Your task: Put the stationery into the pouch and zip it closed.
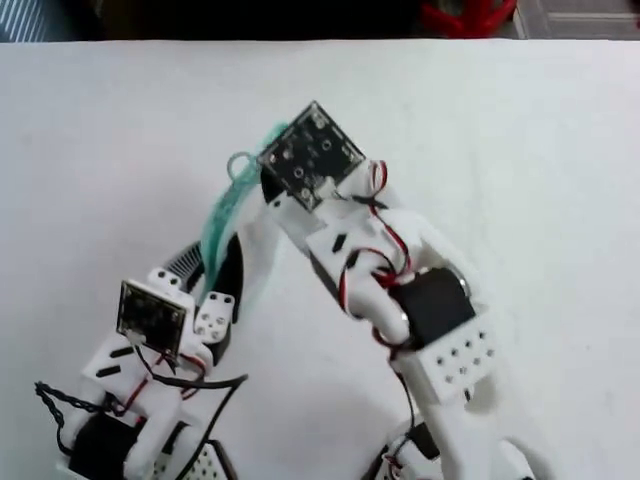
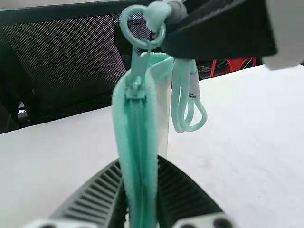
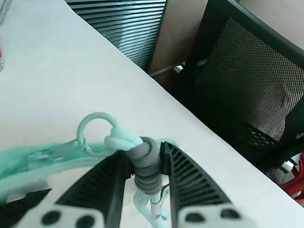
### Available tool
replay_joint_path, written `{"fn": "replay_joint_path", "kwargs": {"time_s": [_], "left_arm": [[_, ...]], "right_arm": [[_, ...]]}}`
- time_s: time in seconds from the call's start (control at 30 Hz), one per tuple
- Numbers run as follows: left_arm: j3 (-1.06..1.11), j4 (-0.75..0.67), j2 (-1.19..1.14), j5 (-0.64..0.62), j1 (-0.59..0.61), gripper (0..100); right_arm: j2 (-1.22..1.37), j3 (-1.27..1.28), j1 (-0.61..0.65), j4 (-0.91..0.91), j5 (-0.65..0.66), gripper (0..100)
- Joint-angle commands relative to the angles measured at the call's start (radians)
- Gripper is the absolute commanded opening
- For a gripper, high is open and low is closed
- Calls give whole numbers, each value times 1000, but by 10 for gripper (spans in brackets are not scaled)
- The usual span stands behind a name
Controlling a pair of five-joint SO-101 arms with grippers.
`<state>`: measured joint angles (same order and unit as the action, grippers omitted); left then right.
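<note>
High view: the left gripper [image 1: 214, 292] was seen at the near left of the table [image 1: 520, 130], its fingers closed narrowly on the near end of the pouch [image 1: 222, 215]. The pouch was held up on edge and ran from that gripper away toward the far side. The right gripper [image 1: 258, 172] was placed at the pouch's far end.

In the left wrist view, the pouch [image 2: 137, 142] was pinched between the two fingers of the left gripper [image 2: 137, 164], with the zip side turned to the camera. The slider [image 2: 135, 92] sat close to the far end, and the zip looked shut along the stretch between slider and fingers. A ring [image 2: 142, 26] was attached to the slider's pull, and a loop [image 2: 188, 107] of the same green cord hung just beside the pouch.

In the right wrist view, the right gripper [image 3: 146, 154] was clamped on the cord [image 3: 146, 166] at its grey wrapping, with the ring [image 3: 97, 129] just beyond the fingertips and the pouch [image 3: 33, 159] stretched away behind it.
</note>
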<state>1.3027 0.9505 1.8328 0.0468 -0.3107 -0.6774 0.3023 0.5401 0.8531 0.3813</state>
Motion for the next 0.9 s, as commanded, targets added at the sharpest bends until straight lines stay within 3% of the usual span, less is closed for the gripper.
{"fn": "replay_joint_path", "kwargs": {"time_s": [0.0, 0.53, 0.87], "left_arm": [[29, 28, -4, -6, 13, 21], [29, 28, -4, -5, 13, 21], [29, 28, -4, -5, 13, 21]], "right_arm": [[68, -84, -147, -111, 3, 18], [355, -261, -343, -145, 8, 18], [588, -269, -453, -266, 9, 18]]}}
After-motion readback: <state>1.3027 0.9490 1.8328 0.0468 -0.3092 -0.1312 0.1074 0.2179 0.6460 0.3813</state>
